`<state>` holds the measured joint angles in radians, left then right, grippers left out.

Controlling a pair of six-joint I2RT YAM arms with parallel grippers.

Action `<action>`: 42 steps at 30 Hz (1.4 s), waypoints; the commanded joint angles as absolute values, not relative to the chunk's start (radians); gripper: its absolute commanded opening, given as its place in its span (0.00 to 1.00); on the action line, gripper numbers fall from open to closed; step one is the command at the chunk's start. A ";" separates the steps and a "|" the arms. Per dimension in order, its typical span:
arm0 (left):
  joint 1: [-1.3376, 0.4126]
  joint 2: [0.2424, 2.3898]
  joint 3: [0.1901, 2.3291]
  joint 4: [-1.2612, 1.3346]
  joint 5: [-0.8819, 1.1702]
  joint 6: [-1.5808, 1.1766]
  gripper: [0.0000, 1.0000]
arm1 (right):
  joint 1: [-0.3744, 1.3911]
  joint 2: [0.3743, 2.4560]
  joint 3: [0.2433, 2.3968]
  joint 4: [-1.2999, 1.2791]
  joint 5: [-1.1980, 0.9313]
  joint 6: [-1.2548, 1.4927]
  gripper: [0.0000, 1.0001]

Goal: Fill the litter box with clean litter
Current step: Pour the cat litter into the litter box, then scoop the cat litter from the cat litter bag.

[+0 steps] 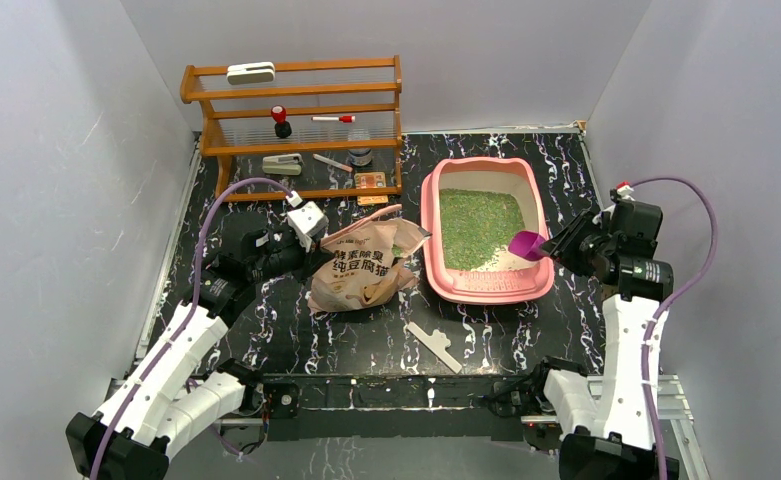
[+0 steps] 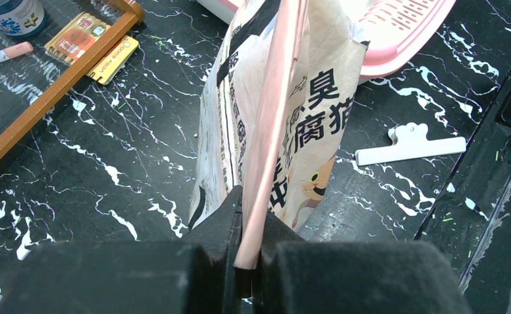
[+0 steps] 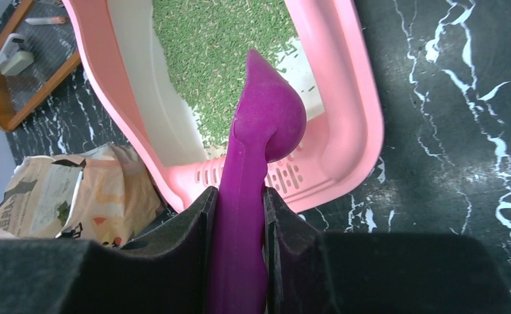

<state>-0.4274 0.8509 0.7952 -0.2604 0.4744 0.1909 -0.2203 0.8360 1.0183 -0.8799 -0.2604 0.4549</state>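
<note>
Sitting on the black marbled bench [image 1: 366,340], the pink litter box [image 1: 431,215] holds a flat layer of clean litter [image 1: 478,225], with bare cream floor showing at its near end. The beige bag [image 1: 361,270] slumps just left of the box, its pink top strip pinched in the left tool [image 2: 246,216]. The right tool [image 3: 239,196] is clamped on a purple scoop [image 1: 528,244], whose bowl is over the box's near right edge.

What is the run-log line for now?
left hand: shut on bag | right hand: grips scoop over litter box | clean litter: covers part
</note>
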 commanded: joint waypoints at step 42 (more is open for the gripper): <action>-0.430 0.837 0.852 -0.208 0.592 0.199 0.00 | 0.429 1.407 1.460 -0.866 -0.554 0.336 0.00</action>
